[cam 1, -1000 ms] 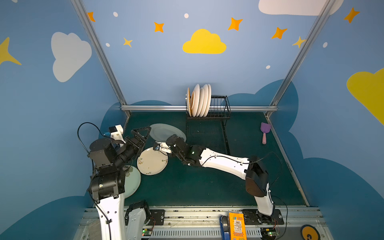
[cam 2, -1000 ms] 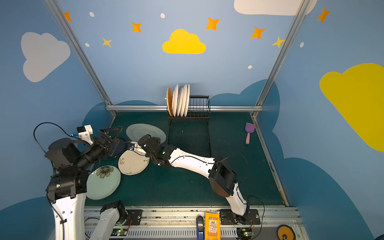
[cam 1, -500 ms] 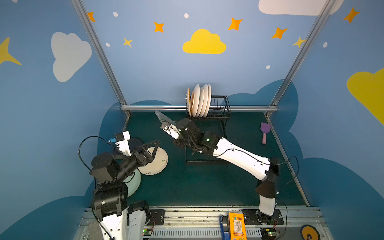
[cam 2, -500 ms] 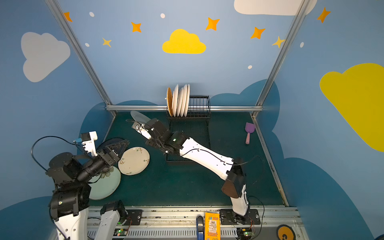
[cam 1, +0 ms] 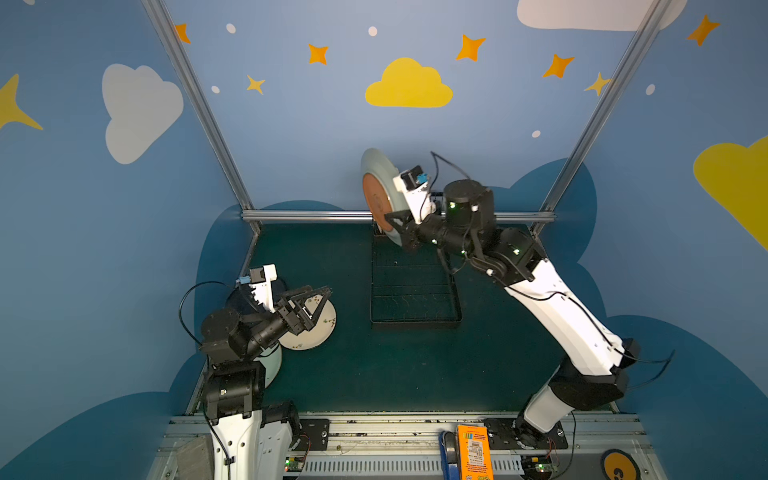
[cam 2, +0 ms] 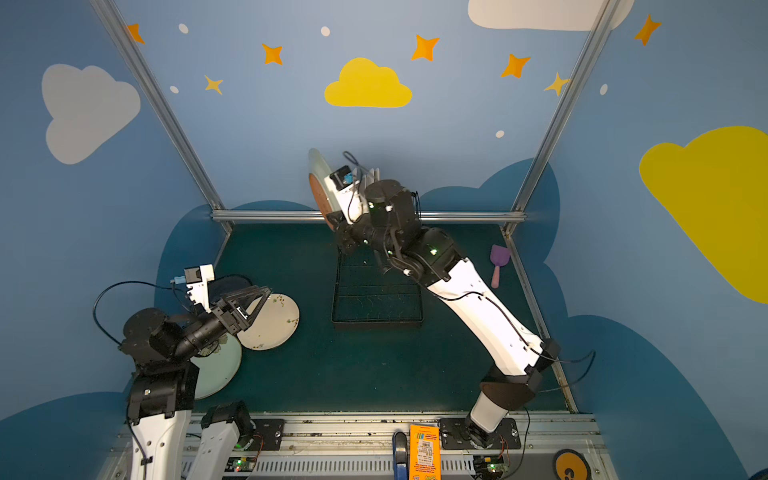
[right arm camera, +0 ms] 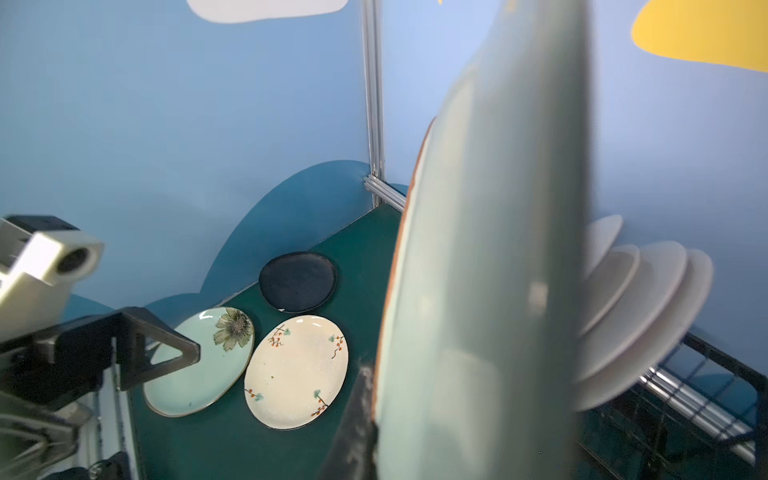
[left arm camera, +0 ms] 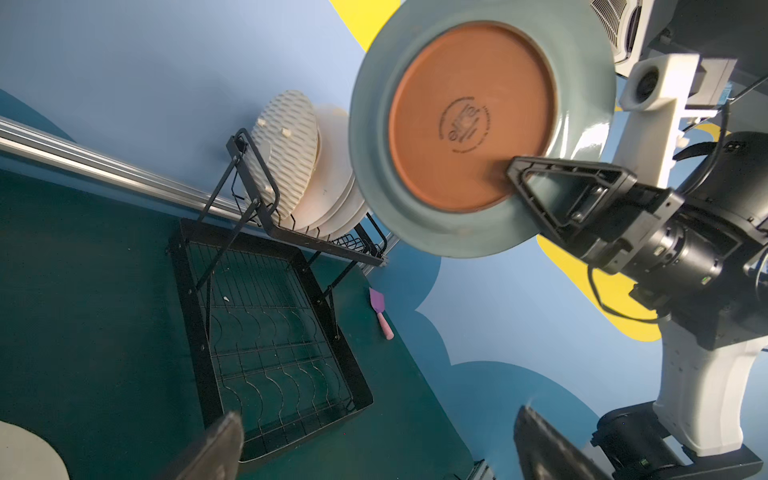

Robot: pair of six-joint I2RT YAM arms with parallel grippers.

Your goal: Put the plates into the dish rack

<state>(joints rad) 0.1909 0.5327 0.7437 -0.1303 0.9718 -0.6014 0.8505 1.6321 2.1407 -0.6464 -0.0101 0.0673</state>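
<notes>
Nearest, the left claw (cam 1: pixel 316 300) hangs with its jaws spread wide and nothing between them. Just below it a cream plate with berry sprigs (right arm camera: pixel 297 370) lies face up on the green table (cam 1: pixel 374 374). Under that claw's arm lies a mint plate with a dark flower (right arm camera: pixel 199 361), and behind the claw, toward the wall, a dark plate (right arm camera: pixel 297 280). All three lie flat and close together. My guess is that the spread jaws are ready for the next rim.

Ahead of the left claw sits the dish rack (cam 1: pixel 415 323), and its flat tray base holds no plate.

Farther on, above the rack's raised slotted section, the right claw (left arm camera: pixel 519 174) pinches a grey-green plate (left arm camera: pixel 469 120) by its rim, with one finger across the terracotta underside. The plate stands on edge and is lifted clear of the wires. That is probably so that it can drop edge-first into a slot. A rim grip seems to leave the rest of the plate free to go down between the wires.

Just past the held plate, several cream racked plates (left arm camera: pixel 328 183) stand upright in neighbouring slots, leaning together. Their undersides face the same way as the held plate's, so I judge it is meant to go in beside them. A purple scoop (cam 2: pixel 497 264) lies on the table beyond the right claw's arm, well apart.
</notes>
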